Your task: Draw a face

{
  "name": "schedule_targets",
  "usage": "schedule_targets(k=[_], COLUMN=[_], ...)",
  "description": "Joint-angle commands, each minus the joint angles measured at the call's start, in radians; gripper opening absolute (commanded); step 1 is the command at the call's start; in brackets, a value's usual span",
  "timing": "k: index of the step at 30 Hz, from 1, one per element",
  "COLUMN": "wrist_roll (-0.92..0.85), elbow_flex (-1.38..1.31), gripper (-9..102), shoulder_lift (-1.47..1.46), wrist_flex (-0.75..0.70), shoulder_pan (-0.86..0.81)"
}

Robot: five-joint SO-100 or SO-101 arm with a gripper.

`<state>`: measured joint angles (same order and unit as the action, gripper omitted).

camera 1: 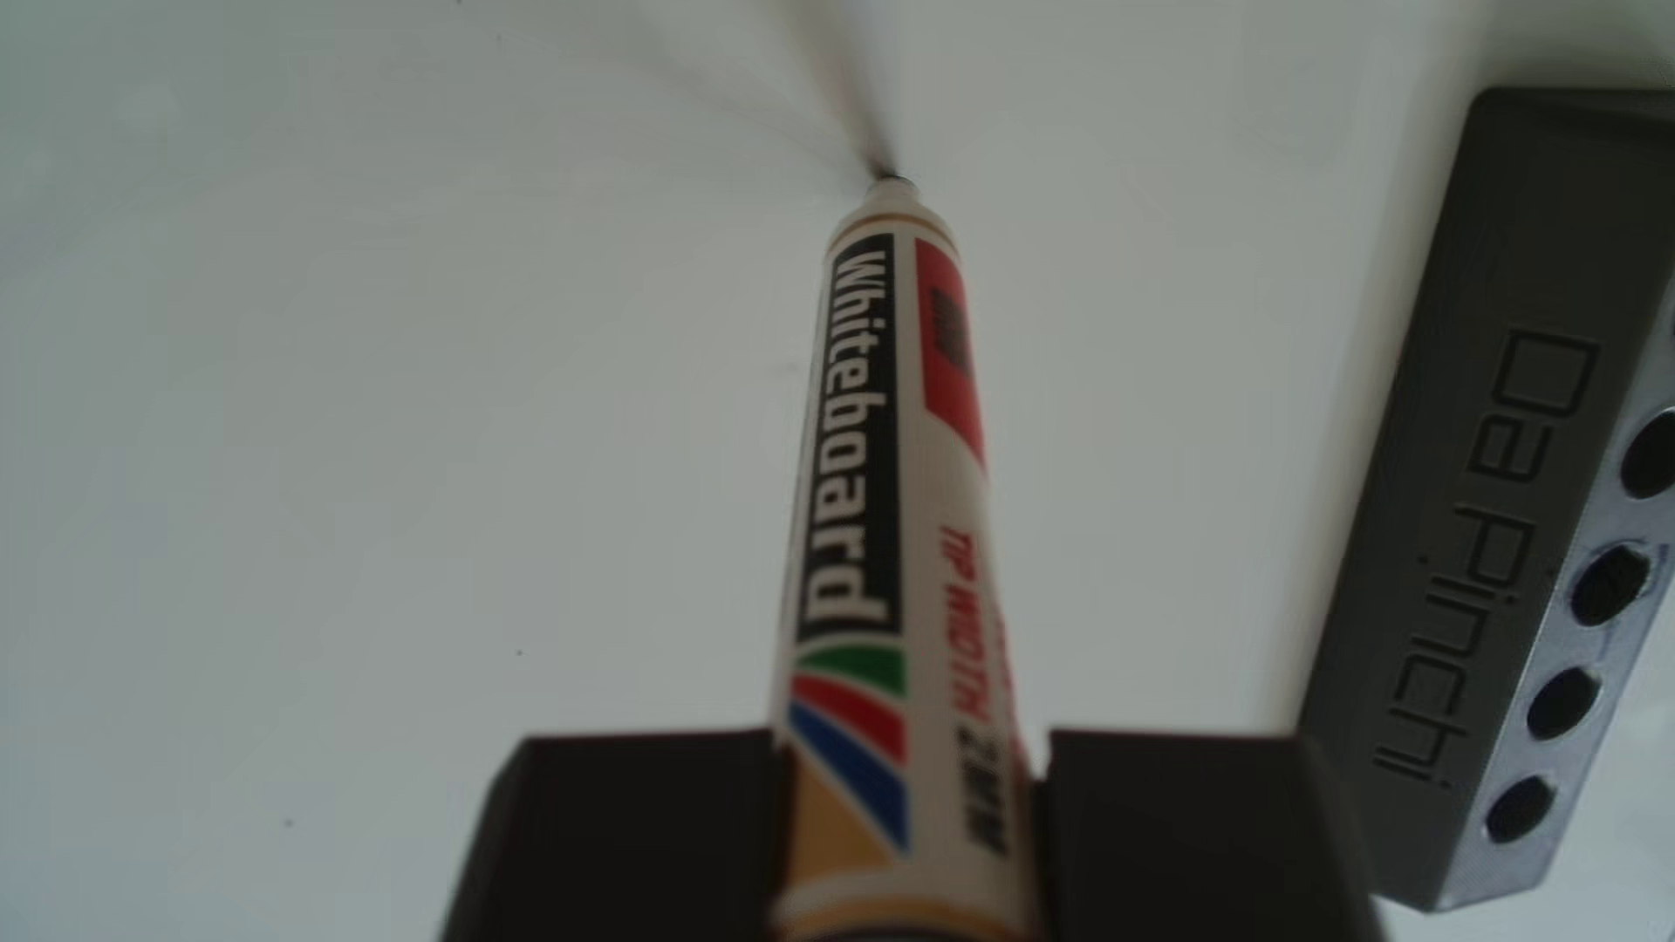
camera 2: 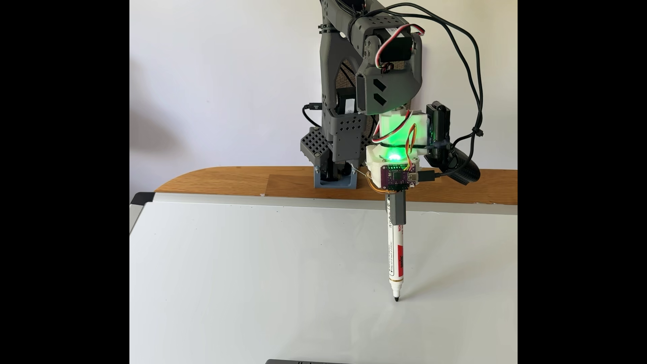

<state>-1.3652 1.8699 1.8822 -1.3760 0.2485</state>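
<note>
The marker [camera 2: 396, 255] stands nearly upright over the whiteboard [camera 2: 245, 280], its black tip touching or just above the board right of centre in the fixed view; the exact contact is hard to judge. The board surface around the tip is bare of lines. The marker's upper end sits in a grey sleeve [camera 2: 396, 210] below the arm's white head [camera 2: 392, 164], where a purple circuit board [camera 2: 399, 176] carries a green light. In the other view the marker [camera 1: 875, 507] runs up the middle of the picture, labelled "Whiteboard", between two dark blocks [camera 1: 634, 833] that appear to be the fingers, closed against its barrel on both sides. A grey block [camera 1: 1486, 471] marked "Da Pinchi", with a row of round holes, lies on the board at the right. The board rests on a wooden worktop [camera 2: 227, 182], with the arm's base [camera 2: 334, 180] behind it.
</note>
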Motion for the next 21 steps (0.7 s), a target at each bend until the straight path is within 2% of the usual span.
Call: schedule_targets(k=[1, 13, 21], wrist_roll=[0.005, 0.006, 0.006], elbow_flex=[0.002, -0.014, 0.031], gripper=[-1, -1, -1], shoulder_lift=[0.006, 0.051, 0.164], wrist_flex=[0.003, -0.17, -0.176], shoulder_pan=[-0.006, -0.006, -0.006])
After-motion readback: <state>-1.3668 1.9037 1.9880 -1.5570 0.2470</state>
